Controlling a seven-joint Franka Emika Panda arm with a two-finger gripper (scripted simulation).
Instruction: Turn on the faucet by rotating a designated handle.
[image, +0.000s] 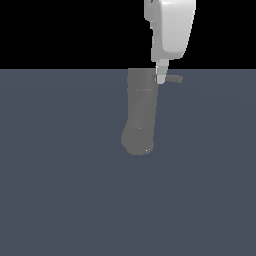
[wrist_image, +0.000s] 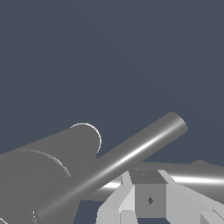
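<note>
Jaws (wrist_image: 148, 199), state unclear, by the thin grey handle (image: 174, 78) on the thick dark-grey faucet (image: 139, 112).

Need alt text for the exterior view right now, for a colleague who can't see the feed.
A white robot gripper reaches down from the top of the frame to the far end of a thick dark-grey faucet, right beside the thin grey handle that sticks out toward the exterior view's right. The faucet lies on a flat blue-grey surface under a black background.

Flat, matte slate-blue floor (image: 60, 190) under even light, plain black backdrop (image: 65, 30) above a straight horizon.
</note>
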